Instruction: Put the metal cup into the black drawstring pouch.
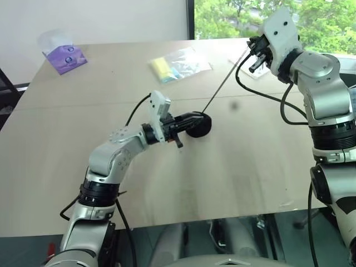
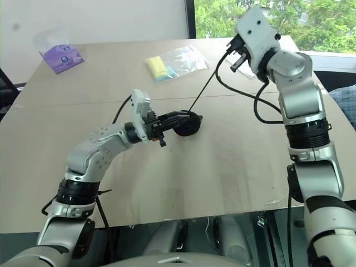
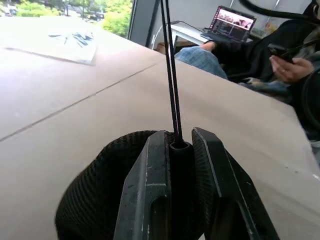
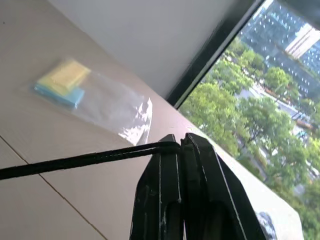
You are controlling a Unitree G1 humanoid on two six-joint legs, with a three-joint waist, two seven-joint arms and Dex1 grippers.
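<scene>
Now, by parts:

Pouch: the black drawstring pouch (image 1: pixel 199 127) lies near the middle of the bench (image 1: pixel 233 178), a rounded, lumpy bundle of mesh-like fabric.
Left end effector: the left end effector (image 1: pixel 188 120) reaches in level from the near-left side, its two fingers (image 3: pixel 150 195) closed on the gathered neck of the pouch where the cord comes out.
Cord: the thin black cord (image 1: pixel 225 83) runs taut and straight from the pouch up toward the far right corner.
Right end effector: the right end effector (image 4: pixel 181 145) is raised above the far right part of the bench, its fingers pressed shut on the cord's end.
Cup: I cannot tell where the metal cup is.
Bench: pale wood-look top with a seam across it; a clear bag with yellow and blue items (image 1: pixel 178 64) lies by the far edge, a purple packet (image 1: pixel 65 55) at the far left corner.
Room: window with green trees (image 1: pixel 311 22) behind; a seated person's hand (image 3: pixel 290 67) and a laptop (image 3: pixel 227 22) beyond the bench.
</scene>
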